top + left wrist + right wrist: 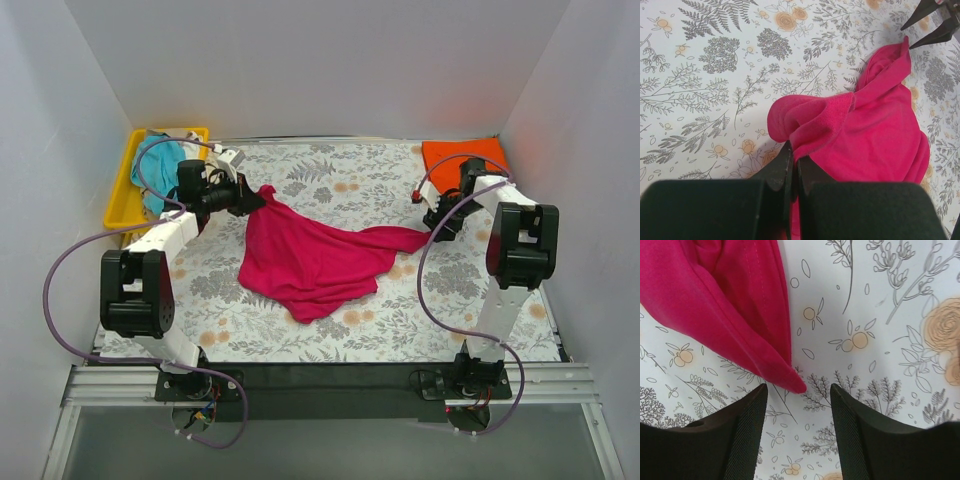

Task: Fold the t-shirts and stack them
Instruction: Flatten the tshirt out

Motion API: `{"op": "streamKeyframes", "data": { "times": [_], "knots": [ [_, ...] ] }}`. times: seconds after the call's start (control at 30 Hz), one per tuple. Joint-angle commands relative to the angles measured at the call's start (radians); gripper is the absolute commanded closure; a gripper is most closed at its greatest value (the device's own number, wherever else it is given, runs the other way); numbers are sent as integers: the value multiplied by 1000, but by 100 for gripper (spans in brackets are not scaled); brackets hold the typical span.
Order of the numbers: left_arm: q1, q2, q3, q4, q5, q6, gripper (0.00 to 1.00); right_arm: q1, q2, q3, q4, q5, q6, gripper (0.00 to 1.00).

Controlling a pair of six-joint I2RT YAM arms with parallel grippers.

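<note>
A magenta-pink t-shirt (315,262) lies rumpled across the middle of the flowered table, stretched between both arms. My left gripper (794,150) is shut on its left end, a bunched fold of pink cloth (810,125) pinched at the fingertips. My right gripper (799,390) stands open just above the table, the shirt's pointed right tip (792,382) lying just ahead of the gap between its fingers, untouched. In the top view this gripper (436,226) sits at the shirt's right end. An orange t-shirt (464,157) lies folded at the far right corner. A teal shirt (163,172) rests in the tray.
A yellow plastic tray (122,190) stands at the far left edge, behind my left arm. White walls close in the table on three sides. The right gripper's dark fingertips (930,20) show at the top right of the left wrist view.
</note>
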Motion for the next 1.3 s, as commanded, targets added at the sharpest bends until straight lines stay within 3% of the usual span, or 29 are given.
{"op": "streamKeyframes", "data": {
  "times": [0.0, 0.07, 0.1, 0.17, 0.2, 0.23, 0.4, 0.53, 0.93, 1.27],
  "knots": [
    [5, 7, 41, 5, -7, 12, 100, 7, 11, 4, -25, -23, -15, 50],
    [5, 9, 41, 5, -8, 8, 100, 10, 15, 7, -27, -28, -12, 54],
    [5, 10, 43, 5, -7, 3, 100, 10, 18, 11, -25, -28, -10, 67],
    [5, 7, 43, 5, -11, 0, 100, 10, 15, 19, -25, -27, -4, 81],
    [5, 3, 43, 5, -14, -2, 100, 10, 2, 20, -24, -23, 0, 96],
    [5, -6, 41, 5, -17, -2, 100, 8, -7, 19, -27, -16, 0, 99],
    [15, -45, 75, -26, -40, -22, 100, 2, -135, 14, -30, 1, 3, 99],
    [25, -82, 145, -41, -91, -23, 100, -2, -241, 74, -25, 15, 95, 99],
    [38, -189, 407, -6, -201, -35, 100, -5, -390, 454, 21, 174, 399, 99],
    [38, -394, 399, -6, -211, -35, 100, -5, -560, 542, 64, 305, 497, 99]
  ]
}}
